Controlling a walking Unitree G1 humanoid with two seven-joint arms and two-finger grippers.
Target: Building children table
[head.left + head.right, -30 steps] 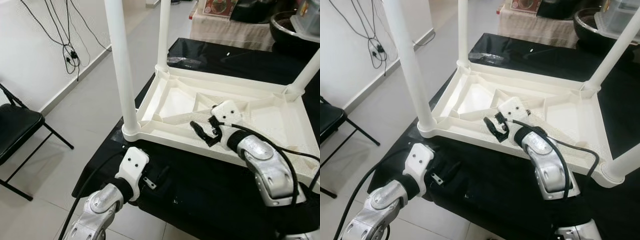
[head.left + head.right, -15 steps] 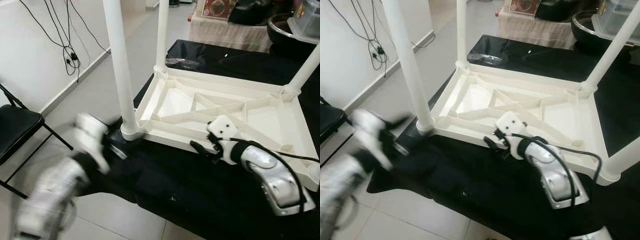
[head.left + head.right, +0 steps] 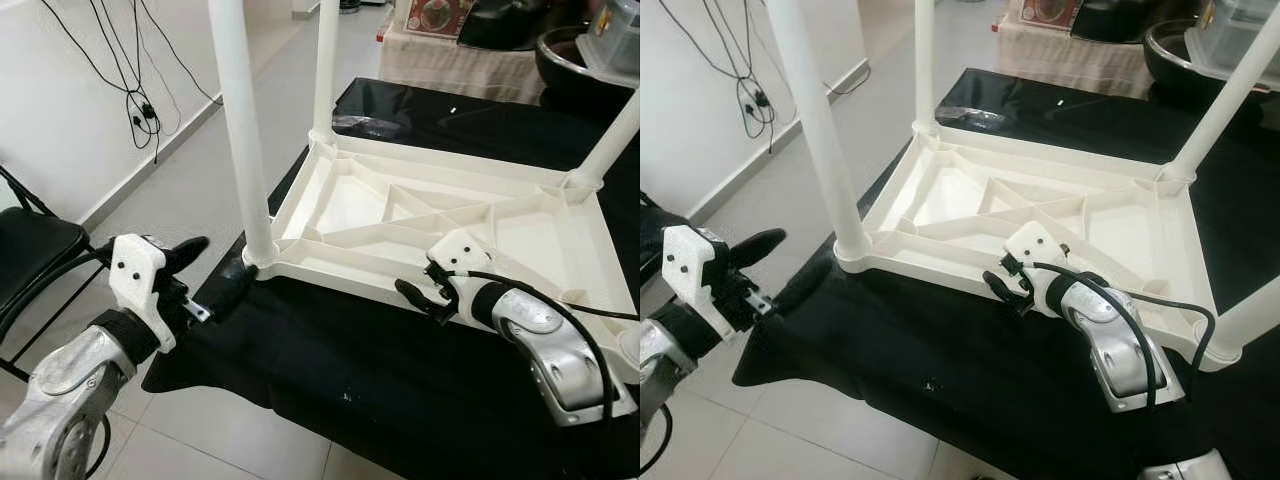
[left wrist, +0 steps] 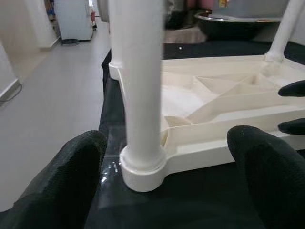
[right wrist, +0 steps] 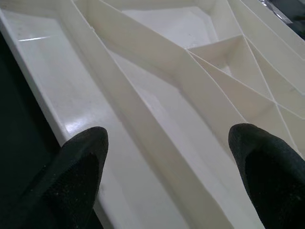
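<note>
Left gripper point(image 4: 162, 157) is spread wide, aimed at the near leg point(image 3: 240, 140). Right gripper point(image 3: 420, 295) is spread, empty, beside the tabletop point(image 3: 450, 215) rim. An off-centre closure could lever the leg from its socket.

white table point(image 3: 440, 215) – black cloth point(image 3: 400, 370), pale grey floor point(image 3: 170, 190), black chair point(image 3: 30, 255)

Near leg point(image 3: 240, 140) blocks left gripper point(image 3: 215, 270); floor point(image 3: 190, 190) beside free.
</note>
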